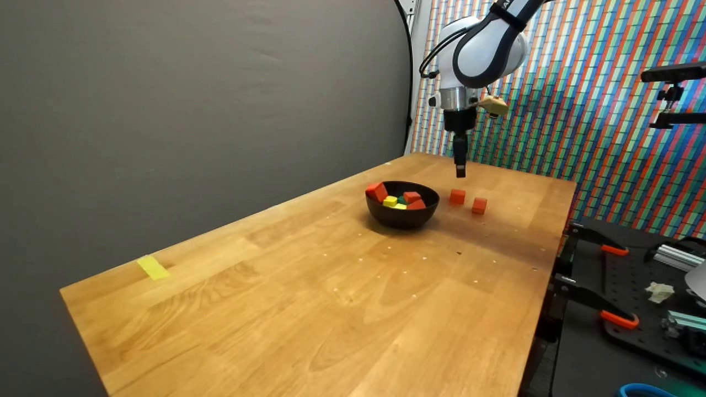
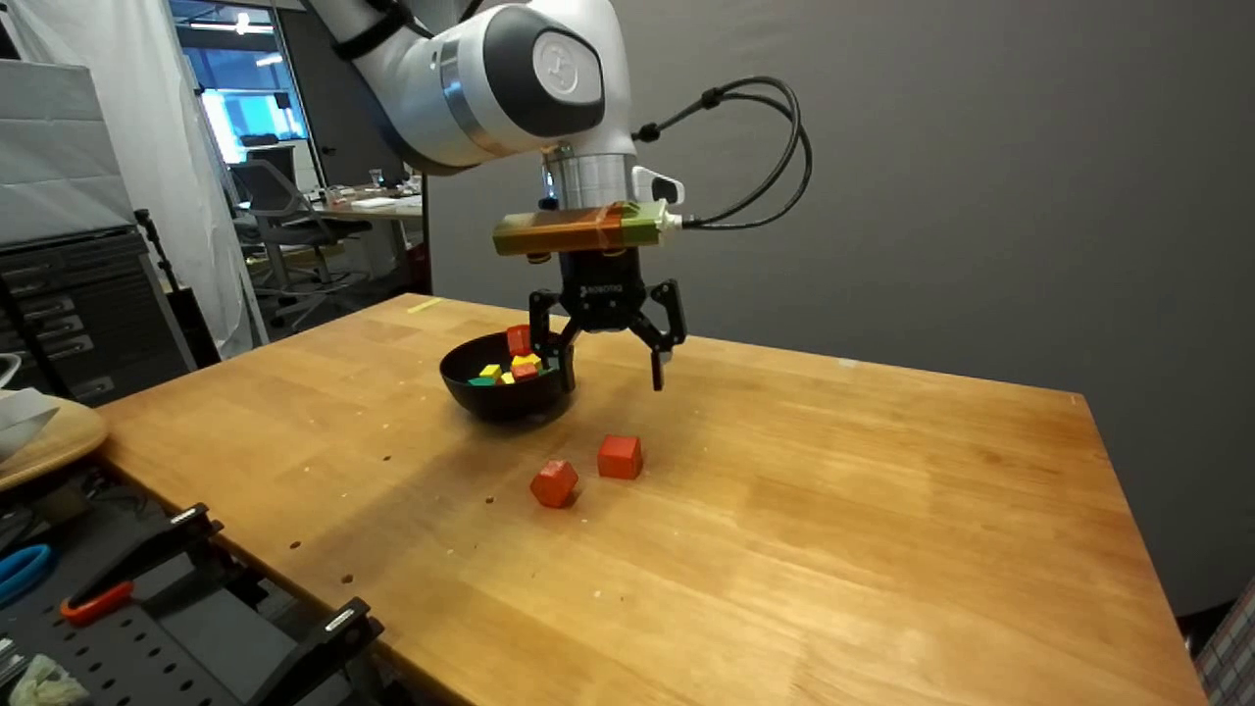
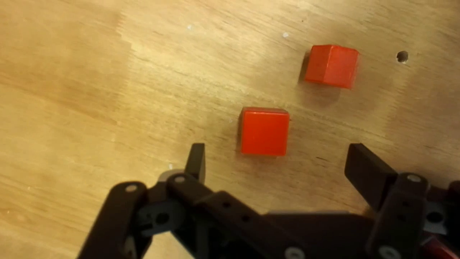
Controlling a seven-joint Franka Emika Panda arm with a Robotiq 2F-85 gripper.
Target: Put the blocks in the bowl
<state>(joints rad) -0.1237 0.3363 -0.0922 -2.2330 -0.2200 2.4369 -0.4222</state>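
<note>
Two red blocks lie on the tabletop. In the wrist view, the nearer red block sits squarely just ahead of the space between my fingertips, while another red block, turned at an angle, lies farther up and right. My gripper hangs above the table, open and empty, its jaws wide apart and pointing down. Beside the loose blocks stands the black bowl. It holds several blocks, among them a red block, a yellow block and some green. In an exterior view one finger partly covers the bowl's rim.
A flat strip of yellow tape is stuck near a far corner of the wooden table. Clamps with orange grips sit beyond the table's side edge. A grey screen stands behind the table.
</note>
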